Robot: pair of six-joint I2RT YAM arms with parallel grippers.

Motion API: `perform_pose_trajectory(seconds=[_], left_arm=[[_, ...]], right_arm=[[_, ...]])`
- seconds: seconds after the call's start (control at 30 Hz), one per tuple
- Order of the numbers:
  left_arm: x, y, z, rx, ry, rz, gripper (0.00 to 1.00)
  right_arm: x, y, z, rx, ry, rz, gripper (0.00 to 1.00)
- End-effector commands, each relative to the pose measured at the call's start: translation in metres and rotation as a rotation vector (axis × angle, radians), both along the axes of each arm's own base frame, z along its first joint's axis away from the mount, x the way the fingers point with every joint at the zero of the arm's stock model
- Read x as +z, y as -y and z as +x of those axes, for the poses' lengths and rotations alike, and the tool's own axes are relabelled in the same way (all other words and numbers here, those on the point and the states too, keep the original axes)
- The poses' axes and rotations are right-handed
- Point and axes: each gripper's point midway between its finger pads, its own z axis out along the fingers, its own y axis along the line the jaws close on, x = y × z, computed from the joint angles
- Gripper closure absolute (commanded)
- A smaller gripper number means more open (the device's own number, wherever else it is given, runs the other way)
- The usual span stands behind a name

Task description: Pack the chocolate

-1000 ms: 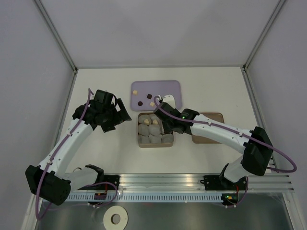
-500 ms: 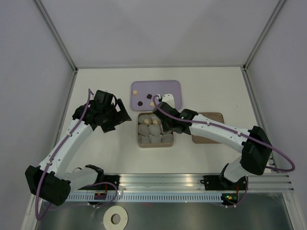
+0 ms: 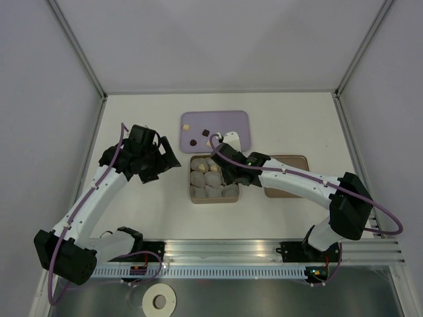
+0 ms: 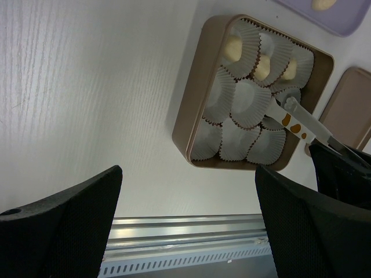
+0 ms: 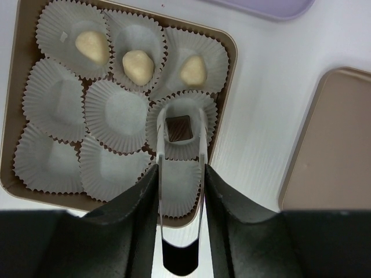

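Observation:
My right gripper (image 5: 180, 171) is shut on white tongs (image 5: 200, 145). A dark brown chocolate (image 5: 179, 128) sits between the tong tips, in or just above a white paper cup in the middle of the box's right column. Three cream chocolates (image 5: 138, 65) lie in the far-row cups of the tan box (image 3: 192, 178). More chocolate pieces, two tan (image 3: 187, 127) and two dark (image 3: 193, 140), lie on the purple tray (image 3: 238, 122). My left gripper (image 3: 165, 162) is open and empty, hovering left of the box; in its wrist view (image 4: 188, 174) the box (image 4: 194, 124) lies ahead of it.
The flat brown lid (image 3: 291, 188) lies right of the box, partly under my right arm. The purple tray is just behind the box. A metal rail (image 4: 185, 231) runs along the near table edge. White walls close in the table on three sides.
My right gripper has moved a little left and forward over the box with the tongs and dark chocolate. My left arm has barely moved.

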Motion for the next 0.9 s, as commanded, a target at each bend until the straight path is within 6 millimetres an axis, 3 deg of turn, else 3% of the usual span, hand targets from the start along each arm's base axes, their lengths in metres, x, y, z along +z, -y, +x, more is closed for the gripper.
perform_pose_trajectory(seconds=[0.0, 0.13, 0.33, 0.63, 0.8, 0.83, 0.87], left_arm=[[0.006, 0.002, 0.003, 0.013, 0.034, -0.019, 0.0], [0.007, 0.002, 0.003, 0.01, 0.037, -0.019, 0.0], [0.011, 0.003, 0.004, 0.01, 0.047, -0.023, 0.0], [0.023, 0.001, 0.002, 0.015, 0.047, -0.026, 0.0], [0.028, 0.001, 0.002, 0.003, 0.054, -0.02, 0.0], [0.028, 0.001, 0.002, 0.0, 0.053, -0.018, 0.0], [0.028, 0.001, 0.002, -0.002, 0.054, -0.016, 0.0]], right_arm=[[0.009, -0.005, 0.009, -0.026, 0.048, 0.034, 0.59], [0.012, -0.004, 0.008, -0.029, 0.05, 0.035, 0.58], [0.038, -0.001, 0.007, -0.035, 0.065, 0.06, 0.59], [0.11, 0.0, 0.011, -0.047, 0.156, 0.157, 0.6], [0.139, -0.021, 0.037, 0.0, 0.254, 0.153, 0.6], [0.152, -0.031, 0.046, 0.008, 0.289, 0.187, 0.6], [0.145, -0.036, 0.056, 0.022, 0.294, 0.158, 0.6]])
